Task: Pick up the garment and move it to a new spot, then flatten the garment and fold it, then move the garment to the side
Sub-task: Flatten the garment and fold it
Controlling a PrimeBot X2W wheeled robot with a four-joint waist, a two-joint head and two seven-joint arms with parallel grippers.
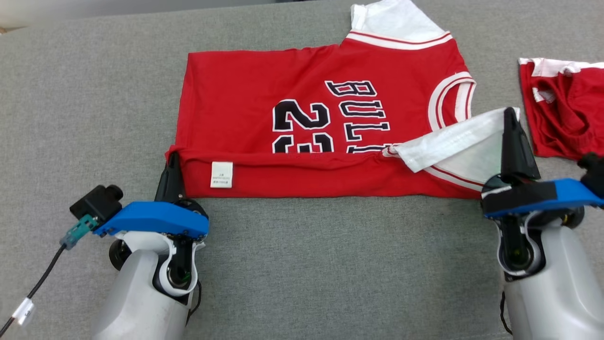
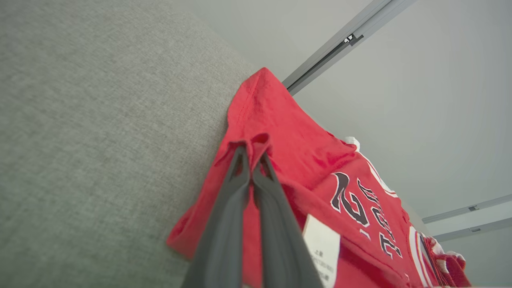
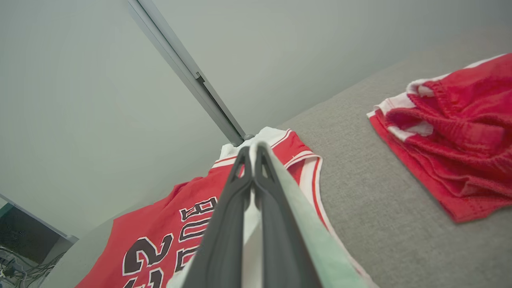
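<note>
Two garments lie on the wide grey woven-cloth surface (image 1: pixel 94 118) before me. It alone bears them, and nothing here sits inside anything else. The larger is the red knit jersey with white sleeves and black number and lettering (image 1: pixel 245 94). It is spread flat across the middle, collar toward my right and hem toward my left, with its near long edge turned up and over in a narrow band. Well apart from it, at the far right, sits a crumpled pair of red shorts with white trim (image 1: pixel 561 118), which I judge to be no concern of this step.

My left gripper (image 1: pixel 173 158) is clamped on the jersey's near hem corner, and the left wrist view shows red cloth bunched between the closed fingers. My right gripper (image 1: pixel 510 115) is closed on the near white sleeve (image 1: pixel 453 141), which is lifted off the surface and angled back over the jersey's body.

I judge the cloth light, limp and a little stretchy. It should sag between my two grips and slide easily over the grey weave, and nothing in it is fragile. Corners, hem and sleeve seams are the places to hold, where the layers double and my fingers can bite. Both ends should travel together or the fold will skew. Smallest of all is the white care label (image 1: pixel 222 174) on the turned-up band, near my left fingers
</note>
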